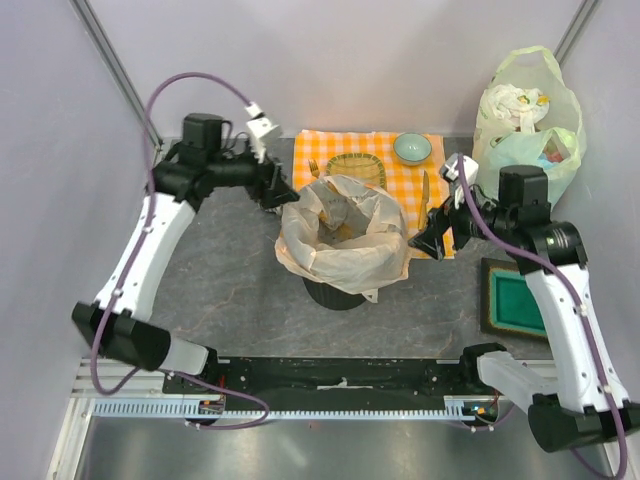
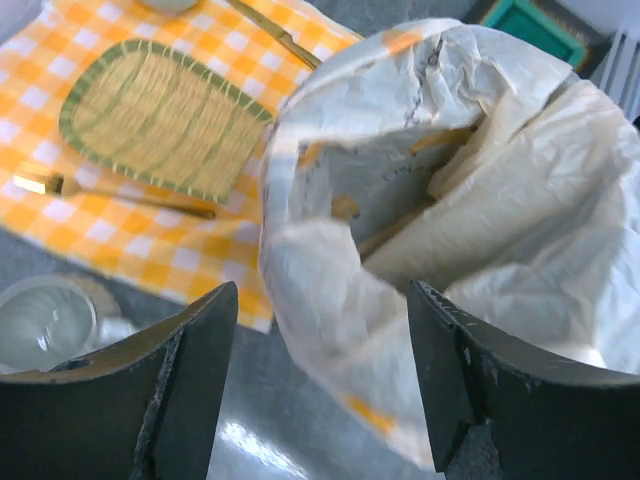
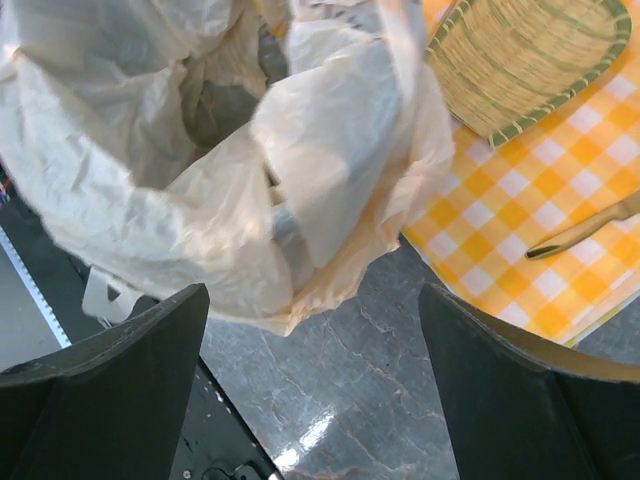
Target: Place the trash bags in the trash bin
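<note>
Grey marbled surface (image 1: 220,290), centre: the trash bag (image 1: 350,255) is being draped mouth-up over the trash bin (image 1: 338,296) as its liner; left tool (image 1: 285,195) and right tool (image 1: 428,240) are being held spread wide, empty, flanking the rim, seemingly for tucking.

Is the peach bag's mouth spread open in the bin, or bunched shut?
Spread open: the peach bag lines the black bin, its edge draped outward over the rim, and its hollow inside shows from above.
</note>
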